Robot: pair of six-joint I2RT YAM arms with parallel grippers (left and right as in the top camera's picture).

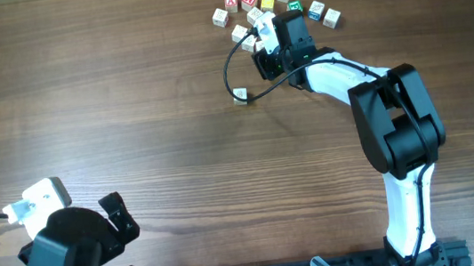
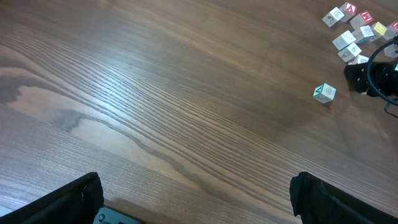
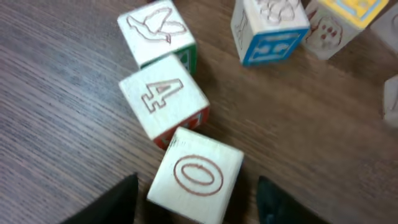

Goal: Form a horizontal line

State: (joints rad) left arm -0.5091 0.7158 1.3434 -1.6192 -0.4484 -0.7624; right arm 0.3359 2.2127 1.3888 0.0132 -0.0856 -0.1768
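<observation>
My right gripper (image 3: 198,190) stands open astride a pale cube with a red O (image 3: 196,177), one black finger (image 3: 118,202) on each side with a gap to the cube. Beyond it a cube marked 4 (image 3: 163,102) touches the O cube, and a bird cube (image 3: 157,31) follows in a slanted run. No horizontal line of cubes shows in any view. From overhead the right gripper (image 1: 261,48) sits at the lower middle of the cube cluster (image 1: 267,4). My left gripper (image 2: 196,193) is open over bare wood, far away at the near left (image 1: 117,220).
One lone cube (image 1: 240,97) lies apart below the cluster, also seen from the left wrist (image 2: 324,93). A blue-sided cube (image 3: 270,28) and a yellow-topped one (image 3: 354,9) stand close beyond the right fingers. A black cable (image 1: 231,66) loops beside the right wrist.
</observation>
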